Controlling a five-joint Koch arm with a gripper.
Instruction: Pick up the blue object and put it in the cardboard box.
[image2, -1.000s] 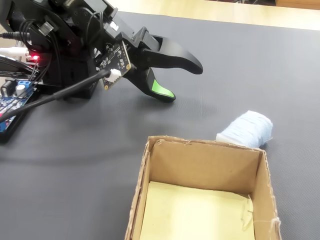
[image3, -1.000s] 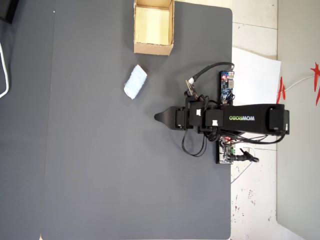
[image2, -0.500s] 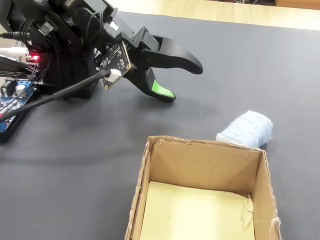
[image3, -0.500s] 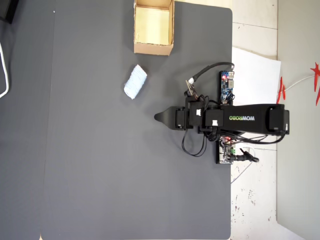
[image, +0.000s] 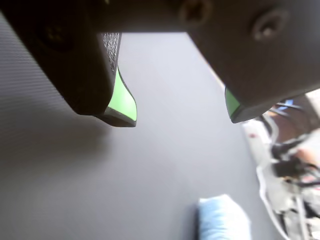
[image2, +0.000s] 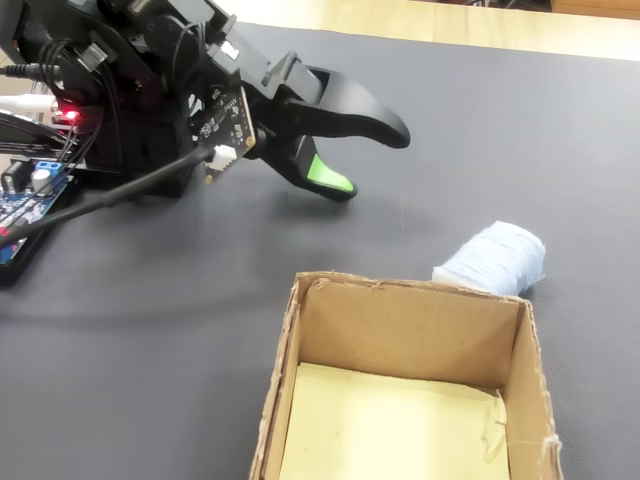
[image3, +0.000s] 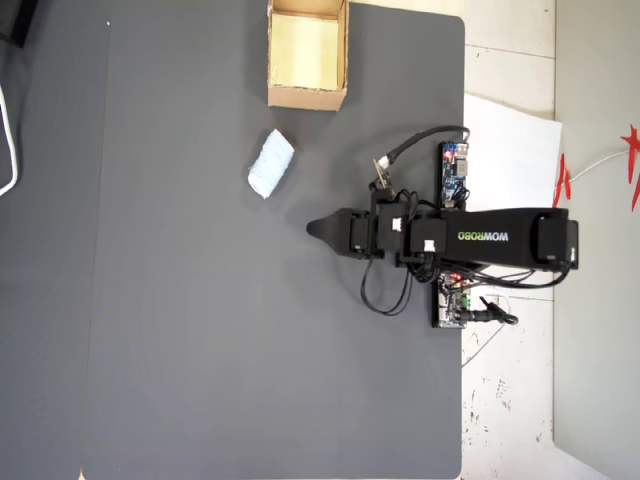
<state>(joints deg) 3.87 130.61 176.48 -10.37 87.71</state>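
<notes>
In the fixed view the cardboard box (image2: 410, 390) sits nearest, its yellowish floor bare. Just behind its far right corner the blue object (image2: 495, 258) lies on the dark surface (image2: 150, 330). Farther back, left of the box, the pincer (image2: 365, 160) hovers released, gripping nothing.

Overhead, blue object (image3: 271, 165) lies between cardboard box (image3: 306, 97) and gripper (image3: 318, 228).

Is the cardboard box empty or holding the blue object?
Empty: the cardboard box shows only its yellowish floor; the blue object lies outside on the mat.
</notes>
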